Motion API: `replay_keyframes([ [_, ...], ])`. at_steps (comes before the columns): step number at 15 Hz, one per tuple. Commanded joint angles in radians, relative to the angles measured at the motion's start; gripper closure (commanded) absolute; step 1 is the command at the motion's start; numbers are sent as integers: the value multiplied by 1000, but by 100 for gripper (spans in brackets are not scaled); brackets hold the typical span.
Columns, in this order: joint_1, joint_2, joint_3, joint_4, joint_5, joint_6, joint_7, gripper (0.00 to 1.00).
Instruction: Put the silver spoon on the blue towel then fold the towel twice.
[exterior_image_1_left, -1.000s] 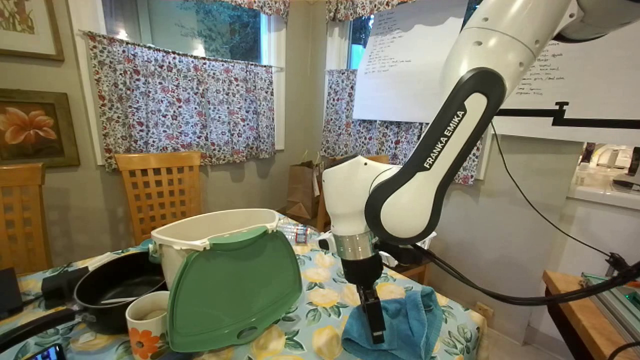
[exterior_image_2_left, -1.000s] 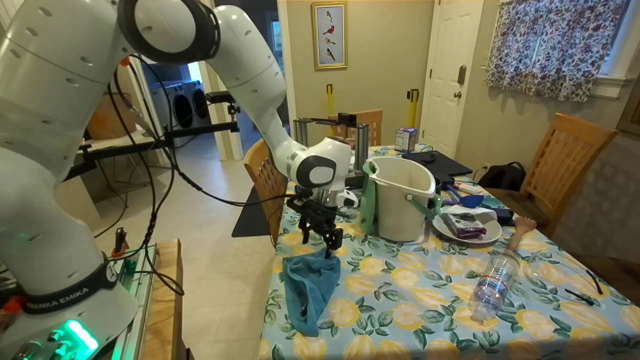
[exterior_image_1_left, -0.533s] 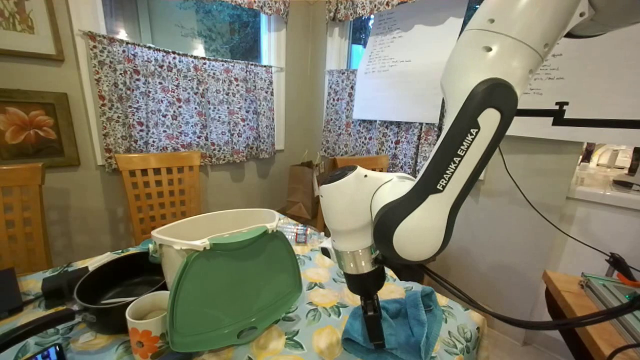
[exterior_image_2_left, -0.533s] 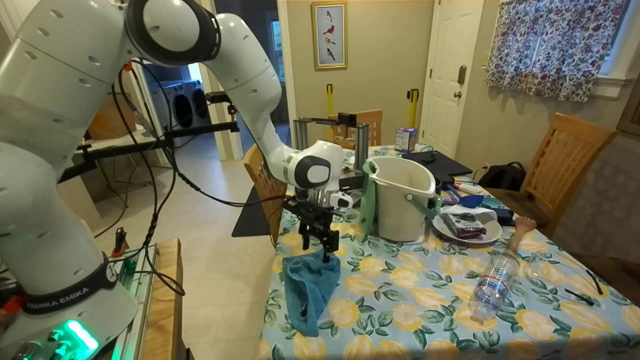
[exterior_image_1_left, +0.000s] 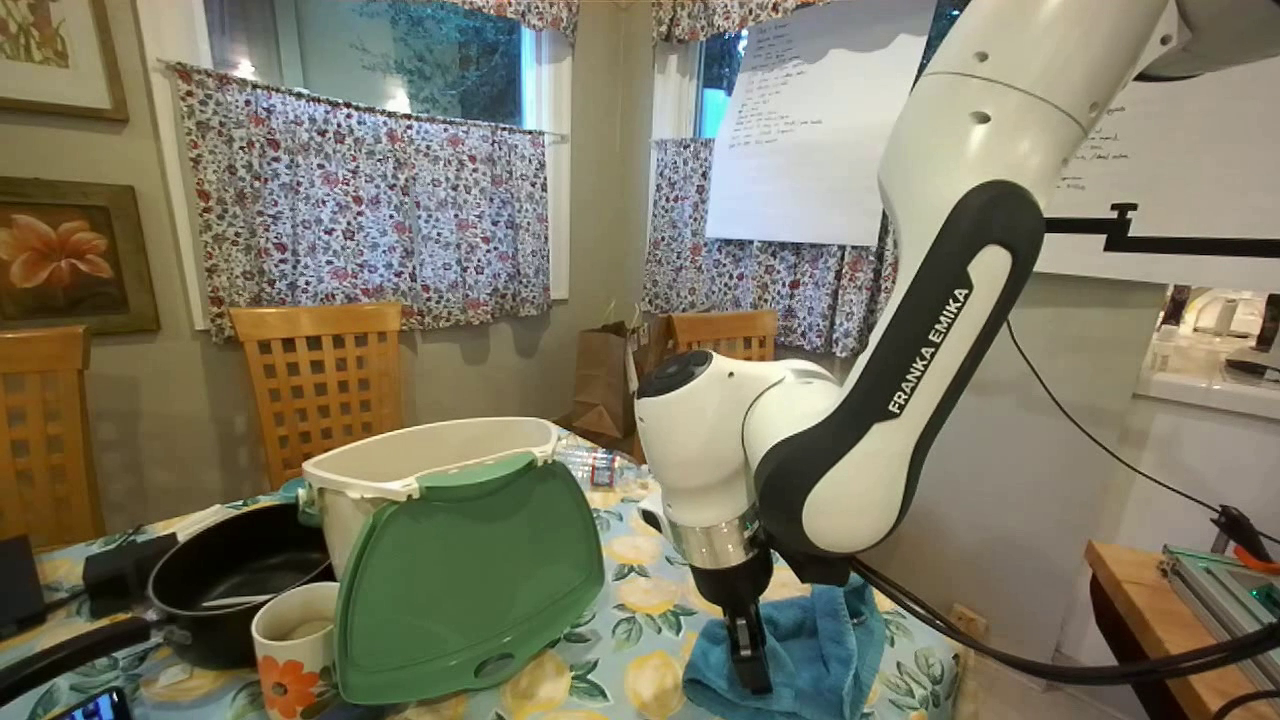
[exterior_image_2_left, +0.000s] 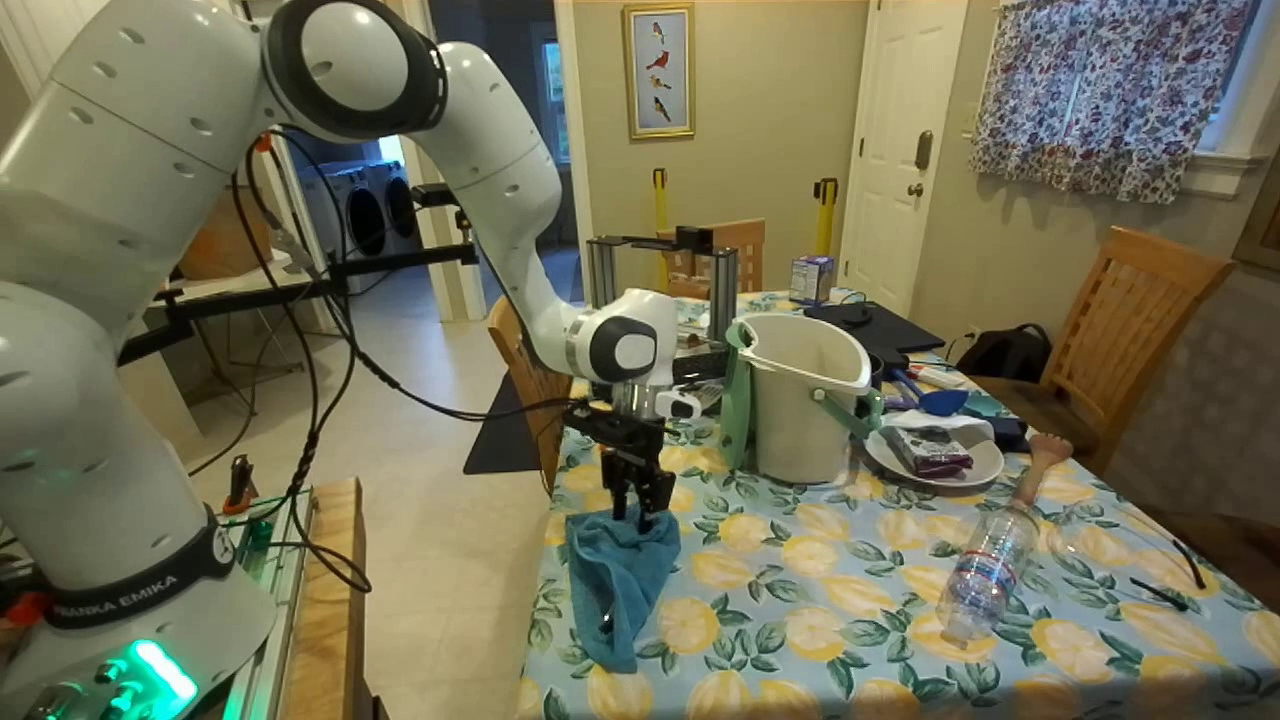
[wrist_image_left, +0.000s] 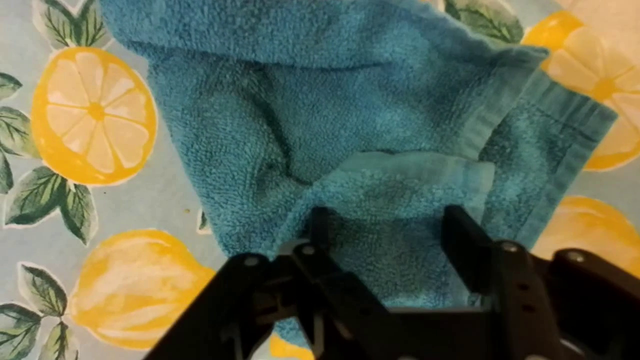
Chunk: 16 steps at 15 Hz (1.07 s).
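Note:
The blue towel (wrist_image_left: 350, 110) lies rumpled and partly folded over on the lemon-print tablecloth, near the table's edge. My gripper (wrist_image_left: 385, 219) points down onto it, jaws apart, with a folded-over flap of towel beneath and between the fingers (wrist_image_left: 467, 245). In an exterior view the gripper (exterior_image_2_left: 633, 516) reaches the towel's far end (exterior_image_2_left: 620, 580), both tips at the cloth. Seen side-on in an exterior view, the gripper (exterior_image_1_left: 753, 680) rests against the towel (exterior_image_1_left: 815, 650). A small dark spot shows low on the towel, too small to identify. The silver spoon is hidden or out of view.
A white bin (exterior_image_2_left: 810, 410) with a green lid (exterior_image_1_left: 470, 580) leaning on it stands beside the towel. Near it are a black pan (exterior_image_1_left: 240, 570) and a flowered mug (exterior_image_1_left: 290, 650). A clear bottle (exterior_image_2_left: 985, 575) and a plate (exterior_image_2_left: 985, 470) lie further across the table.
My gripper has come down onto the towel, and its fingers have drawn nearer to each other. A small dark spot now shows on the towel in an exterior view.

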Motion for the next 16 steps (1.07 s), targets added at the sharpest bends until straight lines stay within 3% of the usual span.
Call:
replay_keyframes([
  [1,23,33,-21,32,-51,1,46,70],
  [5,21,44,-23,46,-57,2,53,98],
  [11,-47,-8,21,16,-4,46,1,99],
  [16,-75,-41,4,13,0,145,24,99],
])
